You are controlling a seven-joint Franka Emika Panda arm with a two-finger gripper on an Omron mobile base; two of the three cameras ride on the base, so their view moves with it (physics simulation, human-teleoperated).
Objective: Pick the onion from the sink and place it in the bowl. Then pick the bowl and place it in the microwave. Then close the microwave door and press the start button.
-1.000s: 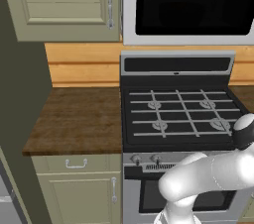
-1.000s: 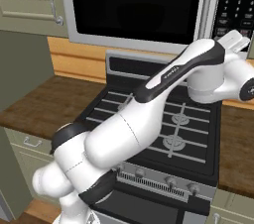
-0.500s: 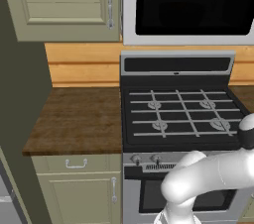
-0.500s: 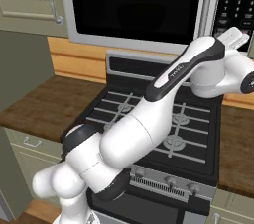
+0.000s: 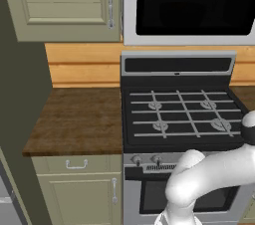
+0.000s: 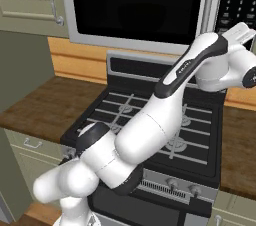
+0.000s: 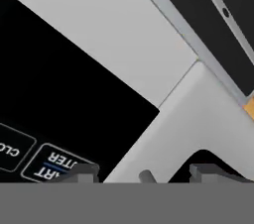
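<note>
Cabinet door (image 5: 64,2) upper left, shut; brown counter (image 5: 74,119) below it, bare where visible. Centre: range (image 5: 179,114), four burners, nothing on the grates. Above it the microwave (image 6: 135,5); its door (image 5: 189,2) sits flush in the frame, so it reads as closed. Onion and bowl cannot be made out through the dark glass. Right of the door, the keypad (image 6: 237,0).

Arm reaches up to the lower part of that keypad. In the hand view the gripper (image 7: 144,172) sits very close to the panel, its tips just beside the start button (image 7: 57,162) at the lower left. The tips stand apart with a gap between them, nothing pinched; whether they are closing cannot be told from these views.

Judgement: step in hand is the start press, the last of the task. To do it well, bring one fingertip squarely over the button, not its neighbour (image 7: 10,146), and push straight in without sliding off the edge of the panel
</note>
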